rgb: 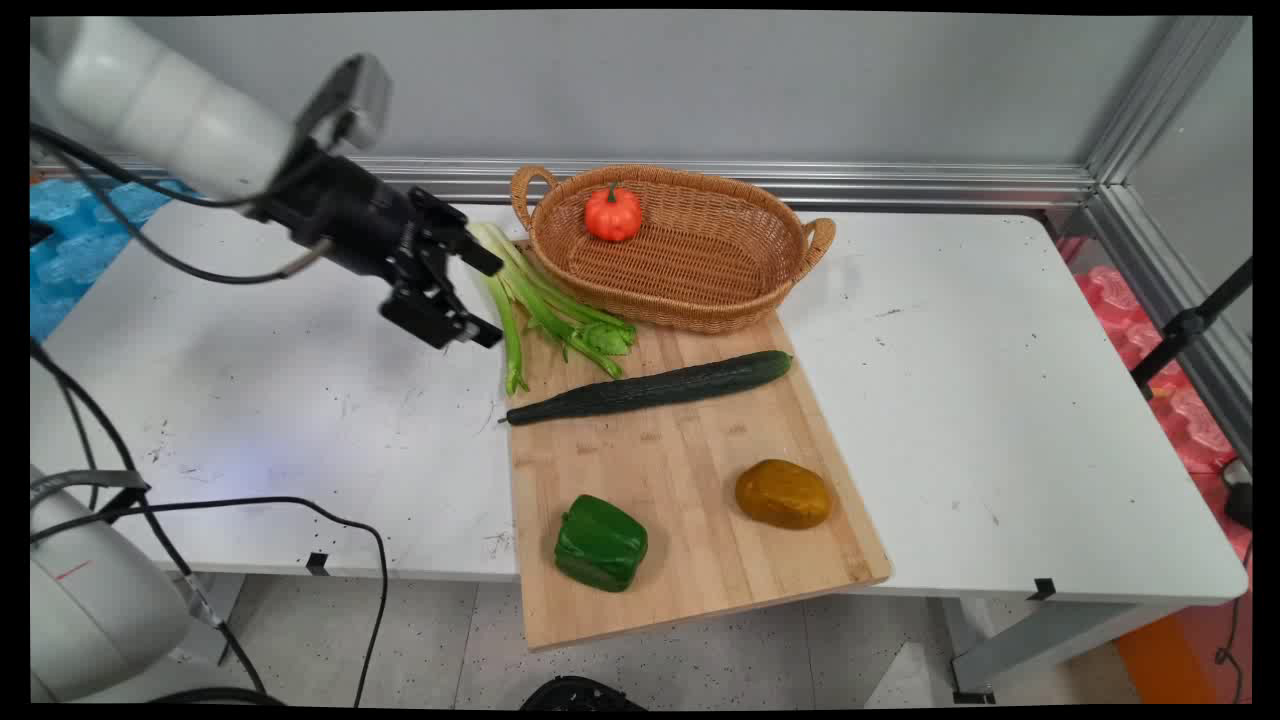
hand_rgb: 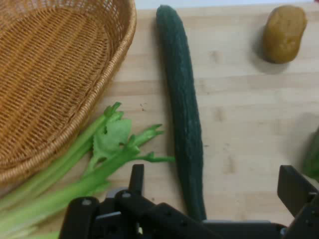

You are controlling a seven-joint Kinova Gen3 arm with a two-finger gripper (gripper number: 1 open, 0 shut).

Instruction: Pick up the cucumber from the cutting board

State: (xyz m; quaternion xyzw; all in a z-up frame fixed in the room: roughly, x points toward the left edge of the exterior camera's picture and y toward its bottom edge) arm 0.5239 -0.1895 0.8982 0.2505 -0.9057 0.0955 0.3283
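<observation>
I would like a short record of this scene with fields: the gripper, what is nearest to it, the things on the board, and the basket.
gripper: open, holding nothing, above the table's left part
nearest thing: celery, lying partly on the cutting board, beside the basket
on board: cucumber across the middle; green pepper and potato at the near end
basket: wicker, at the board's far end, holds a small orange pumpkin

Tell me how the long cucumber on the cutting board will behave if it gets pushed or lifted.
The cucumber is long, round and slightly curved, so a sideways push would probably roll it across the cutting board. Its dark skin looks smooth, so it may slip in a narrow pinch. It seems stiff; gripped near one end, it would likely tilt rather than droop.
</observation>
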